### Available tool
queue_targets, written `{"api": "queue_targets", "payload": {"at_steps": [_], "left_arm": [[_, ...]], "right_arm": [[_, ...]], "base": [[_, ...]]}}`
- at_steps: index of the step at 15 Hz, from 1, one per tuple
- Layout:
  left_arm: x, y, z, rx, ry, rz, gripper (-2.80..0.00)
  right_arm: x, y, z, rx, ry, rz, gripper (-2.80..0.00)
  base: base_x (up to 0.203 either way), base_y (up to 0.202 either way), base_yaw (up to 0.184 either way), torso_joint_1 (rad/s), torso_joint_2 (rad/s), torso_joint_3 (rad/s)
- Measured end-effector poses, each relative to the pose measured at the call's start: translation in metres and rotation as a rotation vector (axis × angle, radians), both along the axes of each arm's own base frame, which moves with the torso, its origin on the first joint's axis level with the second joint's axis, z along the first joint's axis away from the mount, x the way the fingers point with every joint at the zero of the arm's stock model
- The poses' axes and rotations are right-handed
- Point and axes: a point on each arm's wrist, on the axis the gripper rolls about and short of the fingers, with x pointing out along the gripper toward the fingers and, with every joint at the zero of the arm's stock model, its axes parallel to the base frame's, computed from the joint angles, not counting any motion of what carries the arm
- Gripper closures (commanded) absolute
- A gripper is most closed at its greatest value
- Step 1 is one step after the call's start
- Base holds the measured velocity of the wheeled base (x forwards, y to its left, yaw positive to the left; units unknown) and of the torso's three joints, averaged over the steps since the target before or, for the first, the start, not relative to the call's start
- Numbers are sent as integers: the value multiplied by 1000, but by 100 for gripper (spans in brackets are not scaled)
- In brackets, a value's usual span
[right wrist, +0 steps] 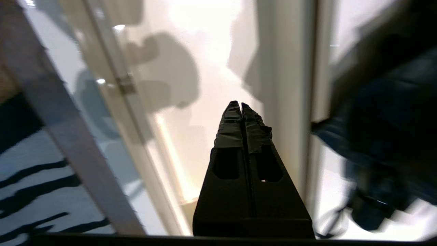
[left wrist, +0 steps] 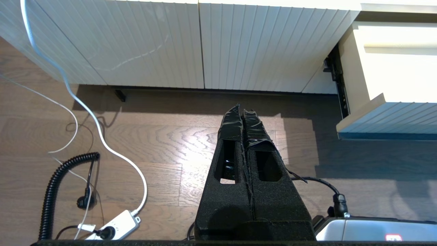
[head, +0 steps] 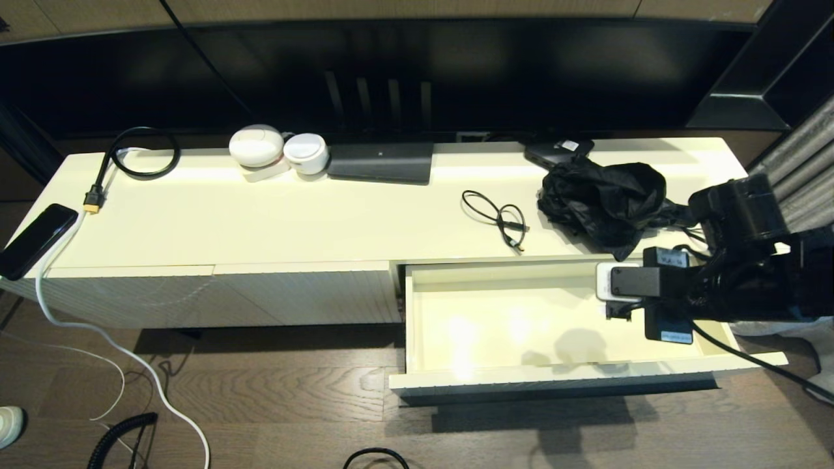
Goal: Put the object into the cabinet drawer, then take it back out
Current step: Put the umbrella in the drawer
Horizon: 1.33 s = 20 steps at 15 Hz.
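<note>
The cabinet drawer (head: 586, 376) stands pulled out at the cabinet's right end; its cream interior (right wrist: 205, 85) shows only shadows. My right gripper (head: 627, 283) hovers over the drawer's right rear part, shut with nothing between its fingertips (right wrist: 241, 108). A crumpled black bundle (head: 603, 198) lies on the cabinet top just behind the drawer, apart from the gripper; it is a dark blur (right wrist: 385, 112) in the right wrist view. My left gripper (left wrist: 241, 111) is parked low over the wooden floor, shut and empty, left of the drawer's ribbed front (left wrist: 392, 116).
On the cabinet top lie a looped black cable (head: 498, 221), a dark flat box (head: 381, 163), two white round devices (head: 277, 151) and a phone (head: 36, 240) at the left end. White and coiled black cords (left wrist: 85, 136) trail on the floor.
</note>
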Motion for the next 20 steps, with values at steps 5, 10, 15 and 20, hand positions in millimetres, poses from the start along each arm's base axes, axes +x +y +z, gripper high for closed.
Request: {"api": "queue_targets", "payload": {"at_steps": [5,10,15,20], "left_arm": [[0,0,0,0,0,0,0],[0,0,0,0,0,1,0],[0,0,0,0,0,0,0],[0,0,0,0,0,0,0]], "right_arm": [[-5,-25,46,-73,-172,-8,0],[3,-30,51,-81,-244,-18,0],[12,-29,46,-124,-288,5,0],[4,-32,42,-122,-268,2,0]], "base": [[0,0,0,0,0,0],[0,0,0,0,0,0],[0,0,0,0,0,0],[0,0,0,0,0,0]]}}
